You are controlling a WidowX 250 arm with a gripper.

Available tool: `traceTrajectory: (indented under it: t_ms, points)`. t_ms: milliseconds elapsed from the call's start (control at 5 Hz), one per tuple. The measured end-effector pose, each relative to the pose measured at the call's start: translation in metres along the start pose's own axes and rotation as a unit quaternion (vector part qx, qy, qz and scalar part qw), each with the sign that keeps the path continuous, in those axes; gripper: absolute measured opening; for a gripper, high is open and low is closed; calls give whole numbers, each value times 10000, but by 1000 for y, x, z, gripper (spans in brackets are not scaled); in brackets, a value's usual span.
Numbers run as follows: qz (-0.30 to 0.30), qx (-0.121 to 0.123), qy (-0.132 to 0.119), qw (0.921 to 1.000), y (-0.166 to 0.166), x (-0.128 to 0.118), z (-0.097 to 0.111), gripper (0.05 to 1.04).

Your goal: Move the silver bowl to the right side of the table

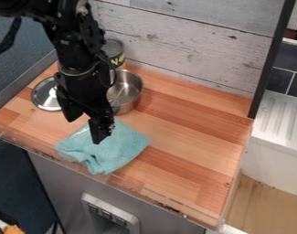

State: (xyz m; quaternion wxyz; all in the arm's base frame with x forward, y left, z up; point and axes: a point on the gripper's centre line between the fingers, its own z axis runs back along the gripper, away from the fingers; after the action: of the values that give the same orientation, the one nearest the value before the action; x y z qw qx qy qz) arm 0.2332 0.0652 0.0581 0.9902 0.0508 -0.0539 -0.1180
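My black gripper [85, 122] hangs over the left part of the wooden table [193, 132], above the upper-left edge of a teal cloth. Its two fingers are together, closed, and nothing shows between them. Just behind and to the right of it, the silver bowl [129, 90] sits upright on the table near the back wall. The arm hides the bowl's left part. I cannot tell from here how high the gripper is above the surface.
The crumpled teal cloth [117, 148] lies at the front left. A round silver lid [45, 95] is left of the arm. A can [115, 49] stands behind the bowl. Low clear edging [135, 182] runs along the front, and a dark post [273, 59] rises at the back right corner.
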Motion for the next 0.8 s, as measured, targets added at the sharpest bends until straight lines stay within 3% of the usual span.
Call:
traceTrajectory:
  t_ms: [200, 400, 800]
  points:
    - [17, -83, 81, 9999, -2, -2, -5, 1001]
    - [121, -363, -348, 9987, 8, 31, 6, 1001]
    - [343, -497, -570, 9965, 22, 92, 5, 1001]
